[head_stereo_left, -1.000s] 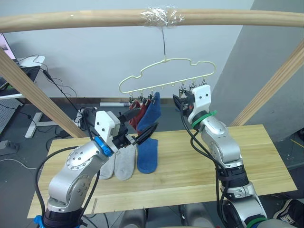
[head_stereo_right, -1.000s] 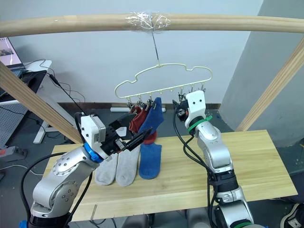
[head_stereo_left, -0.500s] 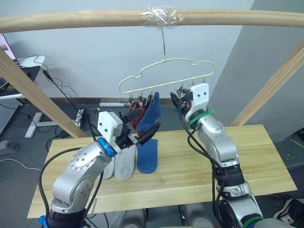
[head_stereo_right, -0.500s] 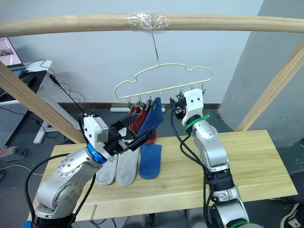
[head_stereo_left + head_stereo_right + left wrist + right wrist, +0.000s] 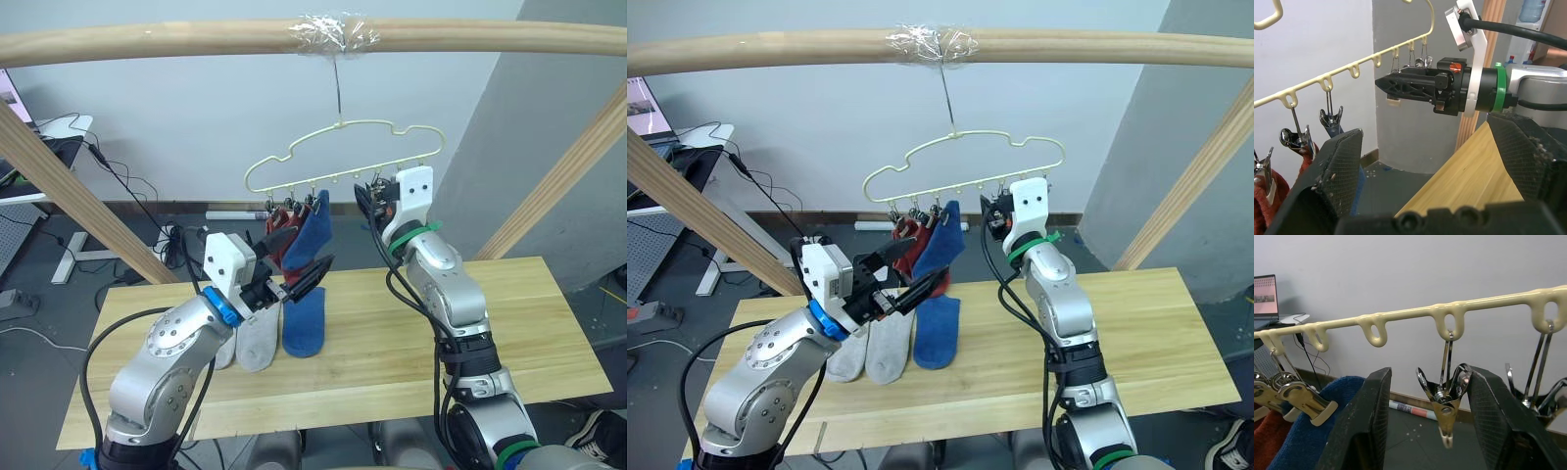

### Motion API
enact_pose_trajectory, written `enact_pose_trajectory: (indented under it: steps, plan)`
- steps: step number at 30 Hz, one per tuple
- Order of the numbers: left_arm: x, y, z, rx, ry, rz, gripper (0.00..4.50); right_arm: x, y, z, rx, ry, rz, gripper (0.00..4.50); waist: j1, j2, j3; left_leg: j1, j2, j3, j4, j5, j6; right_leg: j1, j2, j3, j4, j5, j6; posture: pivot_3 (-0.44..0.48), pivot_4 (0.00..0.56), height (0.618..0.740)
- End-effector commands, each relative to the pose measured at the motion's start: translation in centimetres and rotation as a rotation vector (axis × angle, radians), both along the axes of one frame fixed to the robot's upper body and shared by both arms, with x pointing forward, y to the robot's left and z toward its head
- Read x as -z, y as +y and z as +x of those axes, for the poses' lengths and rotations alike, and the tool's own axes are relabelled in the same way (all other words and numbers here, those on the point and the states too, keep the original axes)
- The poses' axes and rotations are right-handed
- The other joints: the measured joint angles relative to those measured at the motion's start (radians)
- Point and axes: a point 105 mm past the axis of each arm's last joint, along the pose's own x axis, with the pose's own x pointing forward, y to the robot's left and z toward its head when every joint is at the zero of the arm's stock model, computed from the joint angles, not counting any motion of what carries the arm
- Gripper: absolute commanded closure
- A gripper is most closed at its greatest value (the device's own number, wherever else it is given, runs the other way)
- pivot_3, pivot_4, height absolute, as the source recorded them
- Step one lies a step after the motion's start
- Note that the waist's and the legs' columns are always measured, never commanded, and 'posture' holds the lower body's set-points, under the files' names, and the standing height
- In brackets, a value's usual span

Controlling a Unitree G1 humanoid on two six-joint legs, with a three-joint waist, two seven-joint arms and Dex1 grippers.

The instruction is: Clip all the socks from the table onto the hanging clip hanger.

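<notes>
Right gripper: your jaws spread around one clip | left gripper: jaws spread, empty | hanger: blue sock clipped

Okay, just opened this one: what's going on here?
A humanoid robot is pegging socks onto a pale yellow clip hanger hung from a wooden pole. A blue sock and rust red socks already hang from clips at its left end. The right gripper is raised to the hanger, open, with a free metal clip between its fingers. The left gripper is open and empty just below the hung socks. Two grey socks and another blue sock lie on the table.
</notes>
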Motion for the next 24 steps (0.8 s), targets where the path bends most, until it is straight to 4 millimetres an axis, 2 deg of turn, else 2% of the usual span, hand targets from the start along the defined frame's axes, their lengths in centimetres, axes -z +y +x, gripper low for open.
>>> enact_pose_trajectory:
  steps: [1,24]
  plan:
    - [-1.04,-0.47,-0.68,0.025,-0.05,-0.008,0.0,-1.62,0.04,-0.29,-0.008,-0.062,0.024,2.11,0.0,0.0,0.0,0.0,0.0,0.0,0.0,0.0,0.0,0.0,0.0,0.0,0.0,0.0,0.0,-0.03,0.182,0.74]
    - [-1.12,-0.84,-0.75,0.041,-0.053,-0.009,0.0,-1.86,0.33,-0.28,-0.017,-0.064,0.038,2.11,0.0,0.0,0.0,0.0,0.0,0.0,0.0,0.0,0.0,0.0,0.0,0.0,0.001,0.0,0.0,-0.027,0.17,0.74]
